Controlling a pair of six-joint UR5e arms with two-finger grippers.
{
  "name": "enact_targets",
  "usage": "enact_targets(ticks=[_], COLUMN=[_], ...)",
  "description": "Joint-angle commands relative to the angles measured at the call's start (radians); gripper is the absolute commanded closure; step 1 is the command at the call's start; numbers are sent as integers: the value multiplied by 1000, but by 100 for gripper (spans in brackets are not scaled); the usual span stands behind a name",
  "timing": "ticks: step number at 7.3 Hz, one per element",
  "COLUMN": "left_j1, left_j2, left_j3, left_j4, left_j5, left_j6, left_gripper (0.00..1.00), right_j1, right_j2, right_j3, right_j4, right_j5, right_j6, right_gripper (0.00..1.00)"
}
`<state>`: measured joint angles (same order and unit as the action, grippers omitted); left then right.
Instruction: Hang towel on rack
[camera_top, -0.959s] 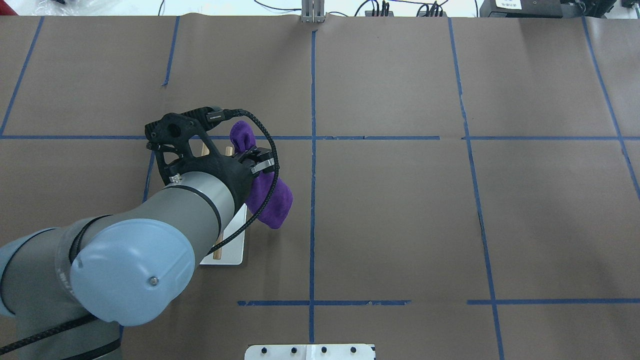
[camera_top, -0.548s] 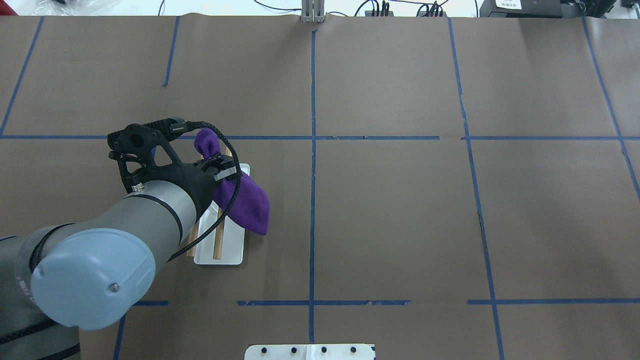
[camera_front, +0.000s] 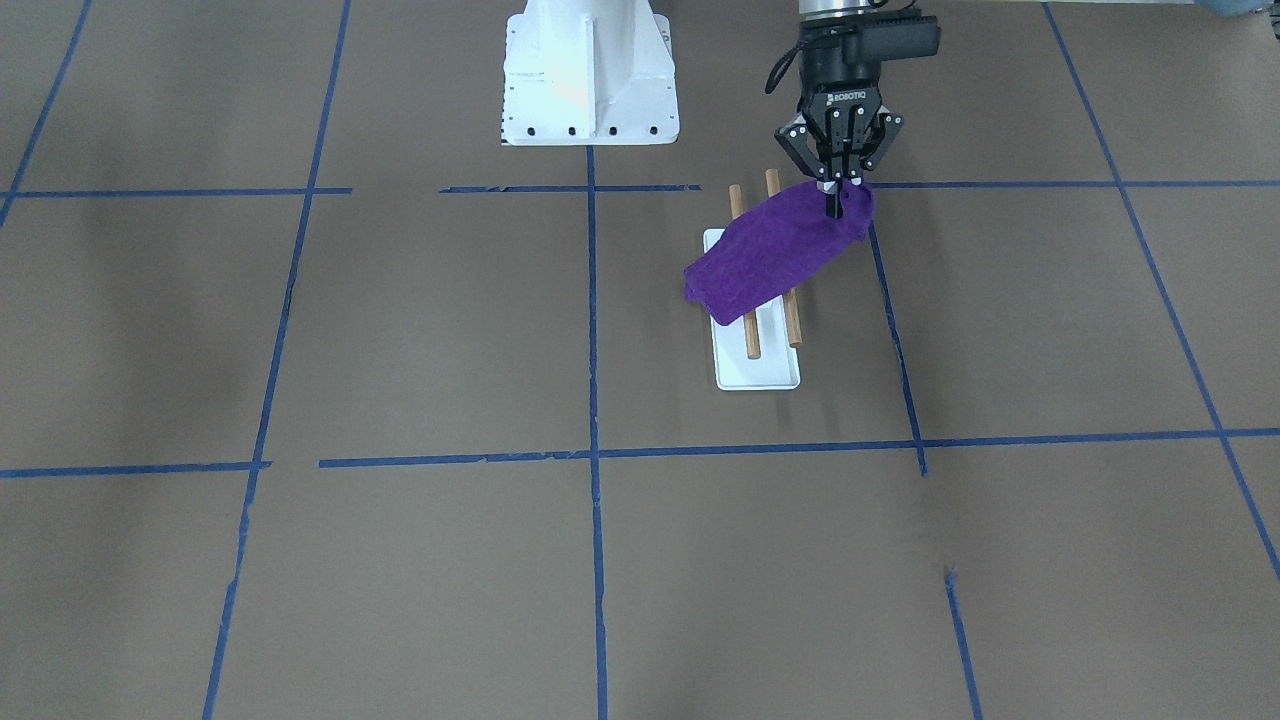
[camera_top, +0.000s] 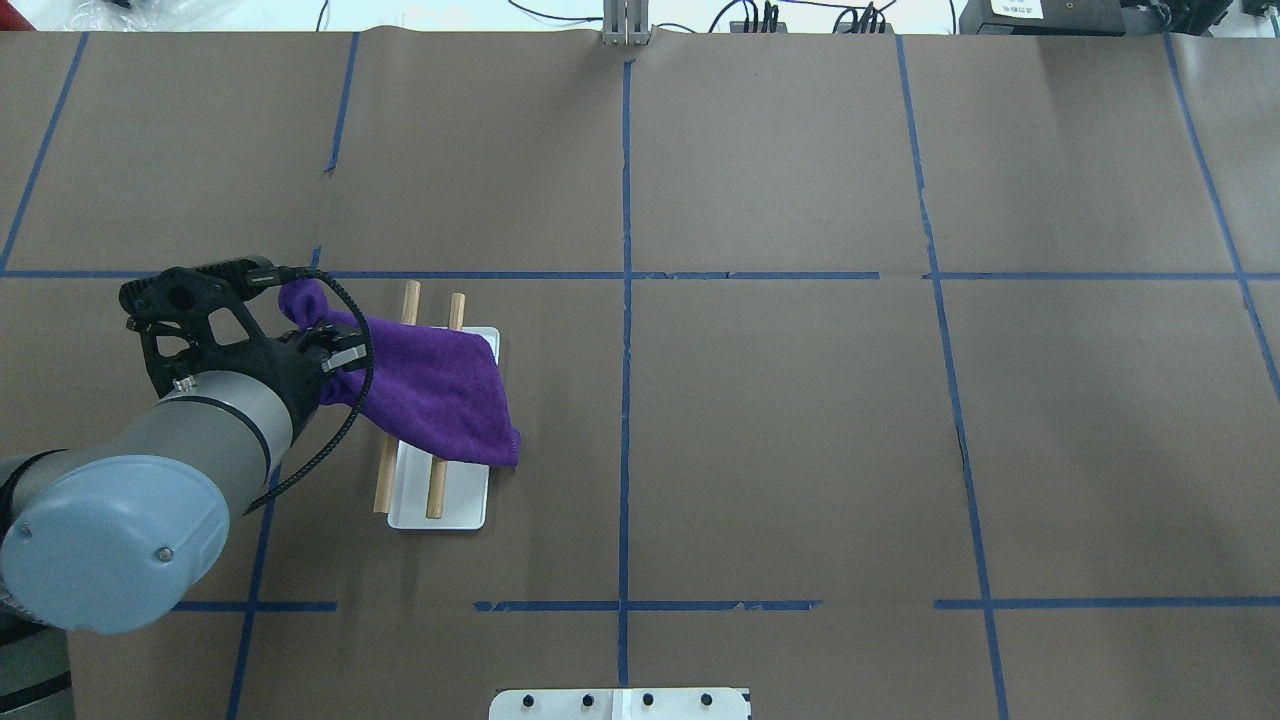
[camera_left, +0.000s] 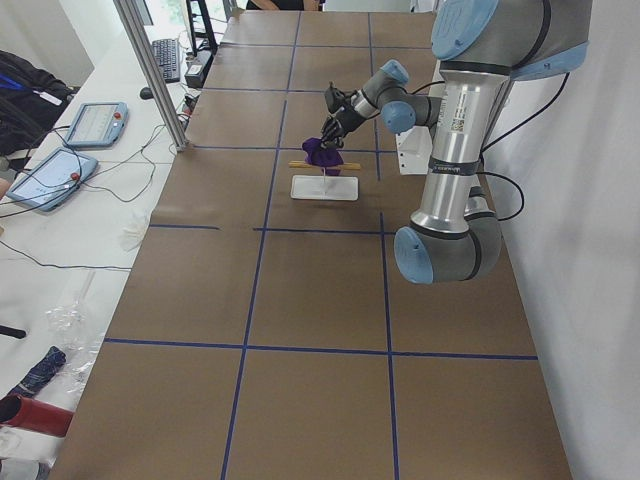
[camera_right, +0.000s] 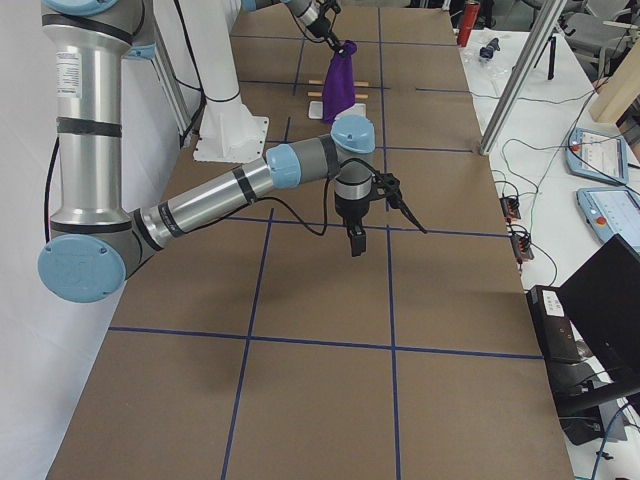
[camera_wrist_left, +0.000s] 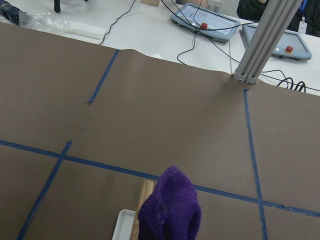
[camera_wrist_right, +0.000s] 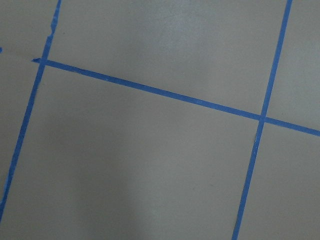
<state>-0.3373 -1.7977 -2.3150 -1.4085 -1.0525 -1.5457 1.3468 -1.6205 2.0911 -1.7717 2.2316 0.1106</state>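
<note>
1. Just to the left of the rack (camera_front: 760, 368), the left tool (camera_front: 836, 198) hangs above the worktop (camera_top: 800, 400). Its jaws are drawn in narrow on one bunched corner of the purple towel (camera_top: 430, 395), and that corner is held up beside the left rod (camera_top: 410, 300).
2. From the pinch the towel runs rightward and slantwise over the rack. It rests on the left rod and the right rod (camera_top: 457, 308), covering the middle of each and leaving both ends of each bare.
3. The towel's far edge droops past the right rod, above the right-hand edge of the white base (camera_top: 465, 497).
4. Handling, as a judgement: the towel looks light, soft and limp, with no stiffness of its own, so it will sag wherever it lacks support. Its nap should cling fairly well to bare wood. A corner or hem is the sensible hold, since a pinch there lets the rest trail flat. The risk is uneven overhang, which could drag the cloth off the rack once the pinch is let go.
5. Well to the right of the rack, the right tool (camera_right: 356, 243) hangs over bare worktop. It shows only in the side view, so I cannot tell whether it is wide or narrow.
</note>
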Motion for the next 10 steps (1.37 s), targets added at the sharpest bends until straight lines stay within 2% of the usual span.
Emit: enact_targets(ticks=[1,2,3,6,8,10], left_j1=[-5,-2,-3,-20,-147,-369], left_j2=[49,34,3,-11,-19,-29], left_j3=[22,52,105,85,36,13], left_j4=[-1,-3,-7,-10,-12,-10], left_j5=[-1,-4,-6,-32,-191,-425], left_j6=[4,3,-1,60,268,553], left_gripper=[100,79,1,0,0,0], right_j1=[0,0,0,15,38,60], right_j2=[1,1,1,-4,-24,-25], right_j3=[0,0,-2,0,-14,-23], right_j4=[0,0,0,-2,-2,-2], right_j5=[2,2,2,3,2,5], right_j6=[4,6,6,-5,-6,-12], right_gripper=[0,0,0,0,0,0])
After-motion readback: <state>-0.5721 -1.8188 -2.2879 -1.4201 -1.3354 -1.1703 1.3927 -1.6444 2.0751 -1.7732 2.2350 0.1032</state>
